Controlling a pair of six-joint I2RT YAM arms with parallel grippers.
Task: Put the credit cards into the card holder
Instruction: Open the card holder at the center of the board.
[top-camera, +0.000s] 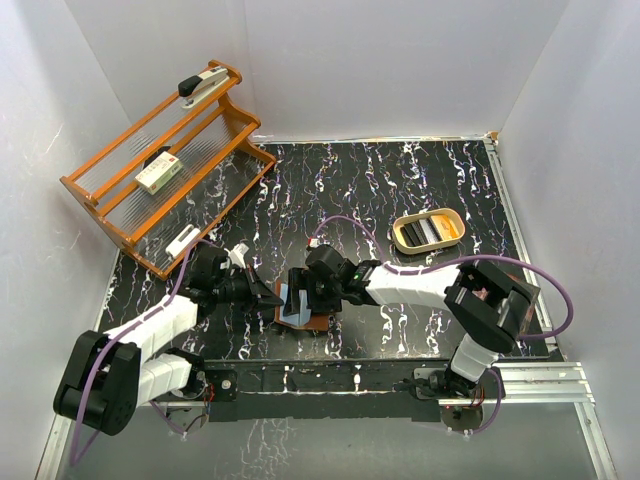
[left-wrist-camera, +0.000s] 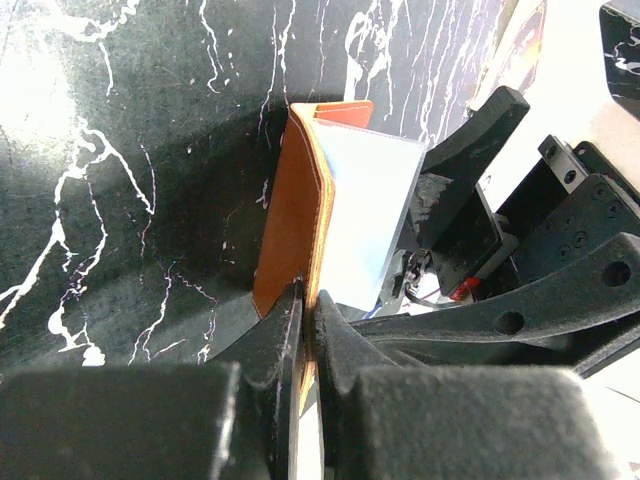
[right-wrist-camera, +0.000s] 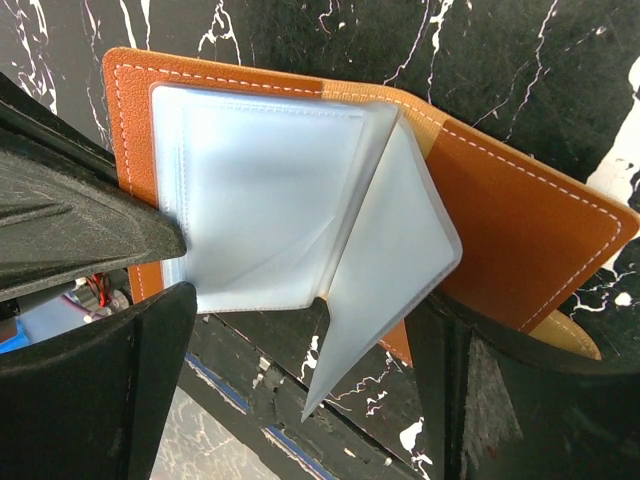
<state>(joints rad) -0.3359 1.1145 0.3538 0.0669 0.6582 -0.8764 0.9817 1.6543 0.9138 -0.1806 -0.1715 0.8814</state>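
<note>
The card holder (right-wrist-camera: 520, 220), orange-brown leather with white stitching, lies spread open on the black marbled table near the front edge (top-camera: 305, 318). My left gripper (left-wrist-camera: 308, 305) is shut on the edge of its cover (left-wrist-camera: 290, 210), holding it up. Pale, clear inner pockets (right-wrist-camera: 250, 190) lie on the left half. A pale, thin sheet (right-wrist-camera: 390, 260) stands tilted up from the fold; I cannot tell whether it is a credit card or a pocket leaf. My right gripper (right-wrist-camera: 310, 340) is open just above the holder, its fingers either side of that sheet and not touching it.
An orange wooden rack (top-camera: 160, 170) stands at the back left with a stapler (top-camera: 203, 82) and a white-and-green box (top-camera: 158, 174) on it. A tan oval tray (top-camera: 428, 230) with dark items sits to the right. The two arms meet at the table's front middle.
</note>
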